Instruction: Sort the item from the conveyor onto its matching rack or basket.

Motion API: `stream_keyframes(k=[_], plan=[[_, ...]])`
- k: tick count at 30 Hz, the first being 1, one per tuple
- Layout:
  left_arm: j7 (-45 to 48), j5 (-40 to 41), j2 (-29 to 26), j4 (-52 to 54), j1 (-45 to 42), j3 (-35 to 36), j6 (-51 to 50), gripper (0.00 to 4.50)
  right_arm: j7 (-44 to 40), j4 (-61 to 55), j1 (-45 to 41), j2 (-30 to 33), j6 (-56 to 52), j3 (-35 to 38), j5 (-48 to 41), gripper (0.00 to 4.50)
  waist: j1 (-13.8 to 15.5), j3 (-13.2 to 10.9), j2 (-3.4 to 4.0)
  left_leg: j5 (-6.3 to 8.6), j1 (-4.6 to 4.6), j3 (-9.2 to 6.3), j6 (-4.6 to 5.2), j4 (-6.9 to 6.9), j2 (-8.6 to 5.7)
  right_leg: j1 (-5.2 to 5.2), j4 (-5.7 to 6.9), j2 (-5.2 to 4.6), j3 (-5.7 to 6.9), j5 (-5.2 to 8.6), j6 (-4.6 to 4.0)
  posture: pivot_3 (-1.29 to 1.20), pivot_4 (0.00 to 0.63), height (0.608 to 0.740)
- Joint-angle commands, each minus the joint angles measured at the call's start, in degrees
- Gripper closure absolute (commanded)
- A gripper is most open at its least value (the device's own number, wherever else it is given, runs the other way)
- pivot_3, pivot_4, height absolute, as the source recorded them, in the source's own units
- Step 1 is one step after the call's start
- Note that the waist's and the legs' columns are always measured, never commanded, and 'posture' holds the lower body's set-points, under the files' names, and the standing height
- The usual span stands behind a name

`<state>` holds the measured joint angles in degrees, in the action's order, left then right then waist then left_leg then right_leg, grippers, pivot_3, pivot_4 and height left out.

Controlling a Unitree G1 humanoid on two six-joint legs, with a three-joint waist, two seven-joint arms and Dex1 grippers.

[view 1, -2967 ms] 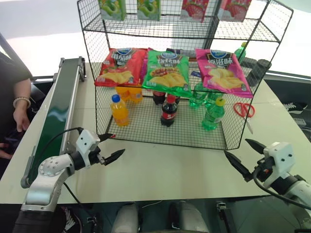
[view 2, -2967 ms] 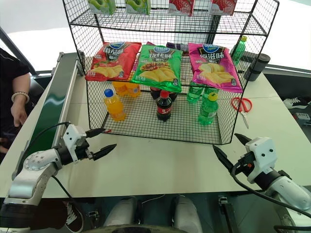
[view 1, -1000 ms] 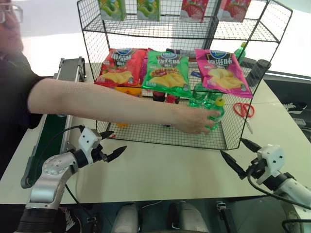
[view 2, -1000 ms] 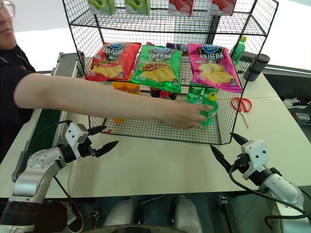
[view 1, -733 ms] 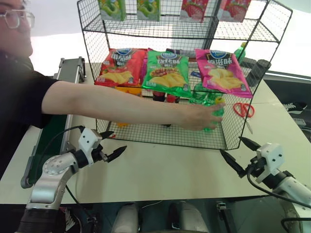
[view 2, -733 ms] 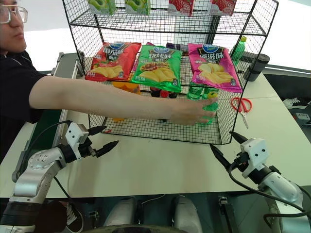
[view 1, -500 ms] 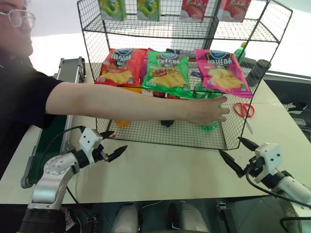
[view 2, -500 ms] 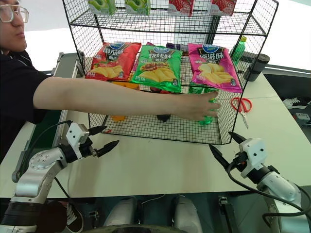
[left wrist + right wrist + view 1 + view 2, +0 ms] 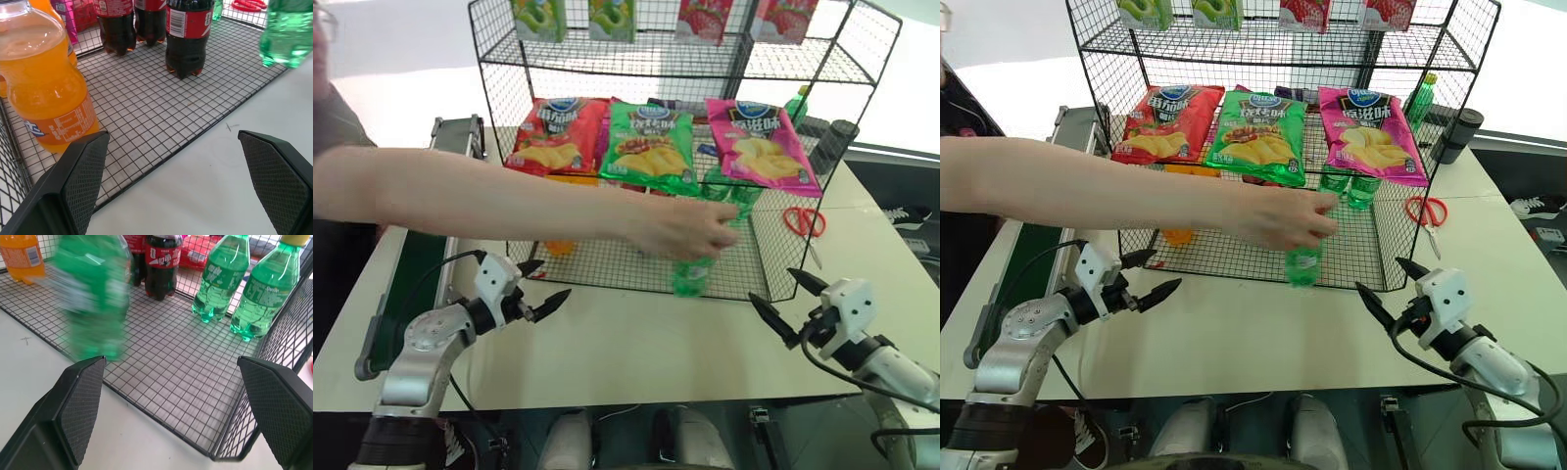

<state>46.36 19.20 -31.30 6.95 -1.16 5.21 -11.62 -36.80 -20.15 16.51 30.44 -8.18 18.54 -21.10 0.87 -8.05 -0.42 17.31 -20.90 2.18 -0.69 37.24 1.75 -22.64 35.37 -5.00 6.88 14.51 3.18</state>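
A person's hand [image 9: 680, 227] holds the green soda bottle [image 9: 693, 274] upright over the front edge of the rack's mesh floor; the hand hides its cap. In the right wrist view the bottle [image 9: 93, 298] is blurred. The black wire rack [image 9: 494, 78] stands mid-table. The dark green conveyor [image 9: 411, 279] runs along the table's left side, and the person's arm crosses over it. My left gripper [image 9: 553, 279] is open above the table, in front of the rack's left corner. My right gripper [image 9: 771, 286] is open in front of the rack's right corner. Neither touches anything.
Snack bags [image 9: 651, 142] hang across the rack's front. On its floor stand orange soda bottles [image 9: 46, 93], cola bottles [image 9: 186, 34] and two more green bottles [image 9: 220, 279]. Red scissors [image 9: 803, 220] and a dark cup [image 9: 837, 142] lie right of the rack.
The person's hand has lifted the green bottle from the rack's right front and carried it left, to the front edge. Both grippers have stayed open and in place.
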Motion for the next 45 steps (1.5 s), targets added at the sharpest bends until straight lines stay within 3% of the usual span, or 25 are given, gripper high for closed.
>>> stream_keyframes(k=[1,24,36,41,45], plan=[[0.09,-0.07,-0.01,0.74,-0.44,0.04,1.32,0.00,0.62,-2.80,-0.54,0.41,-0.52,0.65,-0.66,0.02,0.02,0.00,0.00,0.00,0.00,0.00,0.00,0.00,0.00,0.00,0.00,0.00,0.00,0.00,0.00,0.00,0.150,0.734],[-2.83,2.22,-0.53,6.97,5.91,4.17,-1.32,0.00,-1.03,-4.78,-4.85,1.47,-5.38,-1.90,-1.75,0.02,-0.02,0.00,0.00,0.00,0.01,0.00,0.00,-0.01,0.01,0.00,0.00,-0.01,-0.01,0.00,0.00,0.00,0.150,0.734],[-17.57,12.60,4.51,10.35,9.66,23.15,-8.83,0.00,-5.54,-0.30,-15.98,-0.11,-5.63,-11.45,-1.63,0.02,-0.11,0.00,-0.02,0.00,0.02,-0.01,0.00,-0.01,0.02,-0.01,0.02,0.00,-0.01,0.00,0.00,0.00,0.150,0.734],[-25.96,9.34,6.03,3.65,7.16,29.45,-5.10,0.00,-5.82,-2.09,-18.65,-2.97,-6.68,-17.97,-1.55,0.02,0.02,0.04,-0.10,0.00,0.03,-0.02,0.00,0.01,0.00,0.02,0.02,-0.02,0.01,0.00,0.00,0.00,0.150,0.734],[-28.76,6.95,6.51,-1.48,5.01,30.55,-0.76,0.00,-6.29,-3.26,-18.22,-4.88,-5.83,-23.68,0.26,0.02,-0.03,0.07,-0.15,0.00,0.03,-0.02,0.00,0.00,0.00,0.01,0.01,-0.01,0.01,0.00,0.00,0.00,0.150,0.734]])
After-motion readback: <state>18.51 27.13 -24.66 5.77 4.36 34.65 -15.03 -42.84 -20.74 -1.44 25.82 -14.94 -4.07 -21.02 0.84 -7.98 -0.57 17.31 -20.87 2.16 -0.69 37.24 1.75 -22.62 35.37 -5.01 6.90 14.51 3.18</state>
